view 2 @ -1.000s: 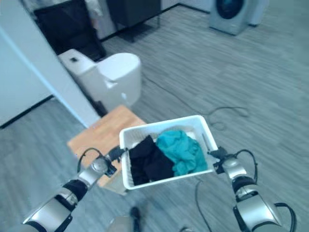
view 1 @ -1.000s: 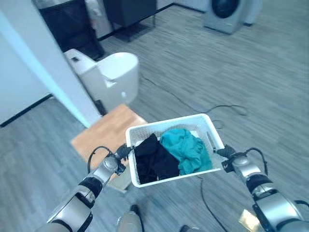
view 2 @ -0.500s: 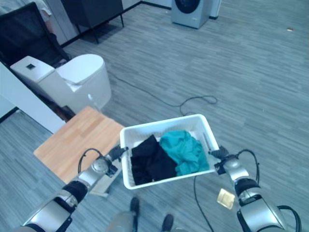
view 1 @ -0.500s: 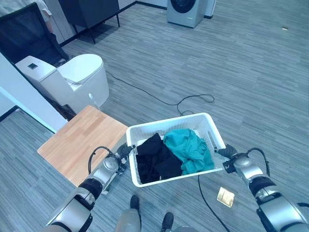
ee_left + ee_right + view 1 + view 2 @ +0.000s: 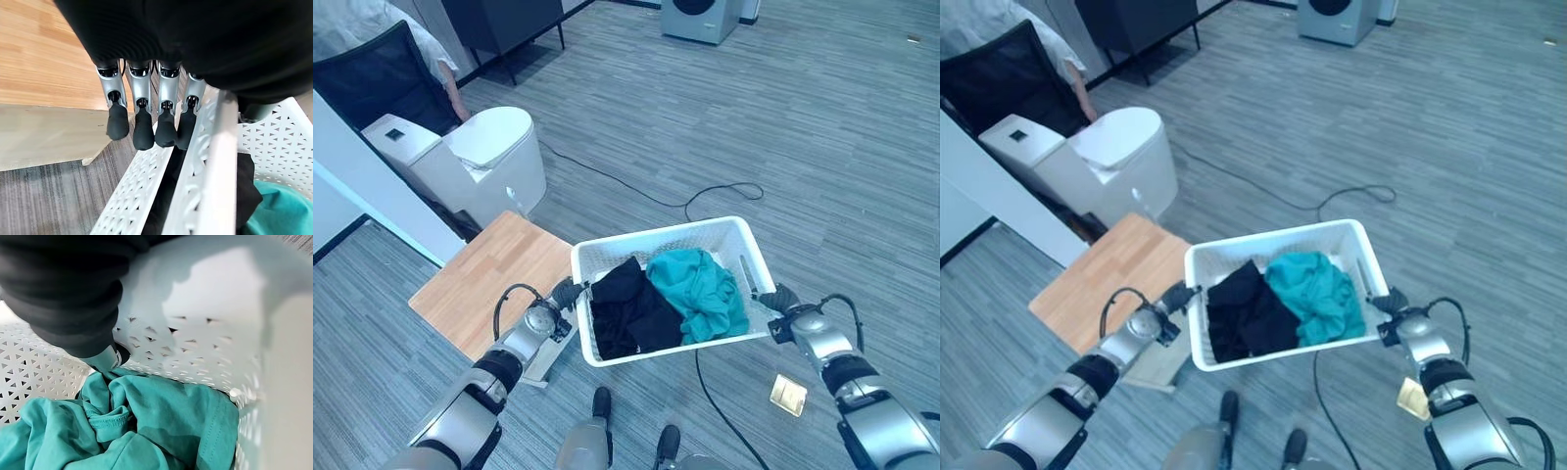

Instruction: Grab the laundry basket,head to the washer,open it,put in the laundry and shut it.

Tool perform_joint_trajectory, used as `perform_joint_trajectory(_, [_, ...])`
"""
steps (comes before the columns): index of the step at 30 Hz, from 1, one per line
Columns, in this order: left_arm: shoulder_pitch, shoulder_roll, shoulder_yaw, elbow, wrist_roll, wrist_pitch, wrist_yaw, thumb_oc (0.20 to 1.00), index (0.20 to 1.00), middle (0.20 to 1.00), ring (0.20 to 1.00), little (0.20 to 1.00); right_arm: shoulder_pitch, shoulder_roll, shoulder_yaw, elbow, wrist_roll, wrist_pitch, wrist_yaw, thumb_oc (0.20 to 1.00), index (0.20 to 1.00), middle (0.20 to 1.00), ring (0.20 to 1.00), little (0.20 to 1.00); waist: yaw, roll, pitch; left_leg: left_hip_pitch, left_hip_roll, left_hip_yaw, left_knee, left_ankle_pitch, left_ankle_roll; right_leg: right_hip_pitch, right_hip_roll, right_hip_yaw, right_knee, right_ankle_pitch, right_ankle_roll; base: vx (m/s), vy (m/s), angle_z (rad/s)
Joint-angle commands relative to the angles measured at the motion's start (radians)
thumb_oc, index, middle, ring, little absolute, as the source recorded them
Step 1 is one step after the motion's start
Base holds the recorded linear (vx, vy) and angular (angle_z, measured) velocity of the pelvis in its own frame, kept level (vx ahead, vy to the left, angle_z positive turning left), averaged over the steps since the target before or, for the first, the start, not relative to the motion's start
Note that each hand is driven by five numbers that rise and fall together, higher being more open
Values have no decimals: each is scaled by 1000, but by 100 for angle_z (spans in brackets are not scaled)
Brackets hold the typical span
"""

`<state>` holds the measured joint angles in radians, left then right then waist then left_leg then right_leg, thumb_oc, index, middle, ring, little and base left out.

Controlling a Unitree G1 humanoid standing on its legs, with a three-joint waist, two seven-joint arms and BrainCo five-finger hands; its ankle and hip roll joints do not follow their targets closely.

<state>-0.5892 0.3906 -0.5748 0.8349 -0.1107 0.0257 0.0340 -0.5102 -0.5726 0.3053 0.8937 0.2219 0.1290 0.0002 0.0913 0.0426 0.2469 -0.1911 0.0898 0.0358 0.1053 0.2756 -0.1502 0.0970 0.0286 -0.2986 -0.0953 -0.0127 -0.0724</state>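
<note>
I hold a white perforated laundry basket [image 5: 656,235] in the air between both hands. A black garment [image 5: 626,313] and a teal garment [image 5: 700,294] lie inside it. My left hand [image 5: 558,297] grips the basket's left end; in the left wrist view its fingers [image 5: 142,122] curl down the outer wall beside the rim [image 5: 215,161]. My right hand [image 5: 781,302] grips the right end, its thumb [image 5: 115,357] inside the wall [image 5: 205,333] above the teal garment [image 5: 146,421]. The grey washer [image 5: 702,15] stands far off at the top of the room.
A low wooden table [image 5: 494,279] sits just left of the basket, with a white toilet [image 5: 489,157] and a white partition wall [image 5: 362,186] behind it. A black chair [image 5: 382,78] stands at the far left. Grey plank floor stretches toward the washer; a small tan plate [image 5: 788,394] lies at lower right.
The whole picture has shifted as the camera moved, bringing more open floor and the wooden table into view. Both hands keep the same hold on the basket.
</note>
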Motion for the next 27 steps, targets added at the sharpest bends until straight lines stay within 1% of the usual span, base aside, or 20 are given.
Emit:
perform_joint_trajectory(1, [-91, 31, 16, 20, -14, -34, 32, 200, 200, 200, 200, 200, -19, -127, -64, -134, 75, -82, -20, 200, 200, 200, 200, 200, -6, -38, -35, -74, 57, 24, 165, -127, 62, 75, -46, 39, 14, -70, 104, 114, -50, 0])
perform_joint_trajectory(2, [-94, 33, 19, 13, -12, -34, 34, 200, 200, 200, 200, 200, -20, -128, -63, -139, 74, -81, -22, 200, 200, 200, 200, 200, -1, -38, -36, -87, 36, 28, 146, -143, 70, 76, -43, 41, 11, -73, 104, 241, -23, 4])
perform_joint_trajectory(3, [-106, 40, 12, 14, -9, -36, 33, 200, 200, 200, 200, 200, -31, -124, -55, -134, 72, -84, -26, 200, 200, 200, 200, 200, 14, -38, -43, -109, -21, 13, 93, -143, 78, 79, -34, 51, 11, -80, 109, 209, -11, 4])
perform_joint_trajectory(6, [-120, 47, -2, 23, -9, -41, 36, 200, 200, 200, 200, 200, -53, -105, -38, -114, 73, -95, -38, 200, 200, 200, 200, 200, 30, -45, -46, -150, -56, 14, 19, -107, 74, 89, -25, 50, 16, -99, 117, 263, -19, 6])
perform_joint_trajectory(8, [-121, 65, 5, 35, -15, -46, 39, 200, 200, 200, 200, 200, -76, -48, -12, -110, 81, -104, -42, 200, 200, 200, 200, 200, 71, -57, -55, -201, -81, 56, -18, -88, 79, 127, -3, 77, 33, -138, 117, 469, -10, -31])
perform_joint_trajectory(9, [-114, 77, 16, 27, -21, -47, 41, 200, 200, 200, 200, 200, -76, -25, -4, -125, 81, -103, -38, 200, 200, 200, 200, 200, 84, -60, -70, -183, -82, 62, -25, -88, 93, 144, 10, 92, 45, -159, 114, 624, 44, -82])
perform_joint_trajectory(11, [-87, 127, 19, -16, -17, -48, 41, 200, 200, 200, 200, 200, -36, 46, 1, -167, 80, -116, -31, 200, 200, 200, 200, 200, 131, -120, -98, -158, -129, 50, 21, -135, 156, 161, 1, 102, 172, -172, 121, 592, 50, -91])
perform_joint_trajectory(12, [-87, 127, 19, -16, -17, -48, 41, 200, 200, 200, 200, 200, -36, 46, 1, -167, 80, -116, -31, 200, 200, 200, 200, 200, 131, -119, -99, -159, -129, 50, 21, -135, 156, 160, 1, 103, 173, -172, 121, 449, 106, -74])
perform_joint_trajectory(13, [-56, 147, 34, -38, -16, -51, 41, 200, 200, 200, 200, 200, -16, 86, -8, -176, 83, -122, -25, 200, 200, 200, 200, 200, 136, -144, -108, -102, -160, 69, 27, -191, 197, 90, -16, 99, 353, -74, 199, 559, 209, -62])
perform_joint_trajectory(14, [-26, 154, 52, -75, -16, -49, 42, 200, 200, 200, 200, 200, -11, 103, -8, -190, 74, -116, -8, 200, 200, 200, 200, 200, 112, -135, -106, -38, -164, 82, 26, -237, 224, -15, -60, 101, 576, 69, 310, 553, 209, -31])
perform_joint_trajectory(15, [-25, 154, 53, -76, -16, -49, 42, 200, 200, 200, 200, 200, -12, 103, -8, -190, 74, -115, -8, 200, 200, 200, 200, 200, 113, -132, -109, -41, -160, 82, 25, -234, 223, -19, -56, 102, 573, 74, 309, 398, 171, -7])
perform_joint_trajectory(16, [-13, 152, 59, -85, -13, -48, 43, 200, 200, 200, 200, 200, -11, 106, -7, -198, 66, -111, -2, 200, 200, 200, 200, 200, 101, -114, -108, -20, -154, 80, 20, -243, 234, -48, -66, 99, 648, 107, 324, 253, 106, 5])
perform_joint_trajectory(18, [7, 151, 67, -82, -15, -45, 44, 200, 200, 200, 200, 200, -10, 118, -2, -211, 55, -108, 9, 200, 200, 200, 200, 200, 84, -63, -103, 41, -131, 68, -2, -257, 245, -134, -73, 86, 739, 98, 311, 420, 159, 21])
perform_joint_trajectory(19, [17, 150, 71, -87, -13, -47, 45, 200, 200, 200, 200, 200, -8, 115, 0, -217, 51, -107, 12, 200, 200, 200, 200, 200, 68, -52, -92, 72, -142, 49, -13, -264, 248, -180, -103, 78, 742, 62, 291, 408, 107, 18])
perform_joint_trajectory(22, [24, 146, 65, -95, -5, -50, 36, 200, 200, 200, 200, 200, 25, 102, -18, -238, 56, -112, 11, 200, 200, 200, 200, 200, 24, -22, -87, 141, -141, -22, -40, -278, 224, -287, -110, 118, 604, -6, 227, 368, 6, 33])
perform_joint_trajectory(23, [25, 146, 65, -96, -5, -49, 36, 200, 200, 200, 200, 200, 28, 102, -18, -240, 56, -111, 11, 200, 200, 200, 200, 200, 16, -23, -82, 150, -143, -30, -41, -281, 223, -277, -113, 111, 606, -14, 228, 298, -55, 54])
perform_joint_trajectory(24, [30, 146, 67, -96, -1, -48, 35, 200, 200, 200, 200, 200, 39, 94, -27, -245, 58, -113, 11, 200, 200, 200, 200, 200, 5, -21, -85, 166, -146, -44, -45, -294, 214, -305, -131, 132, 533, -17, 219, 350, -73, 86])
perform_joint_trajectory(25, [34, 141, 65, -94, 3, -44, 34, 200, 200, 200, 200, 200, 56, 86, -37, -261, 58, -112, 12, 200, 200, 200, 200, 200, -19, -20, -84, 202, -152, -76, -49, -324, 205, -320, -161, 153, 423, -4, 218, 730, -175, 90])
perform_joint_trajectory(26, [40, 131, 68, -82, 24, -40, 35, 200, 200, 200, 200, 200, 76, 74, -54, -278, 57, -108, 17, 200, 200, 200, 200, 200, -39, -36, -91, 254, -174, -110, -49, -377, 190, -365, -231, 177, 234, 70, 239, 733, -173, 101])
perform_joint_trajectory(27, [41, 126, 67, -77, 36, -39, 36, 200, 200, 200, 200, 200, 82, 76, -58, -286, 55, -106, 17, 200, 200, 200, 200, 200, -48, -32, -88, 281, -175, -121, -42, -403, 188, -362, -250, 157, 169, 104, 250, 741, -157, 104])
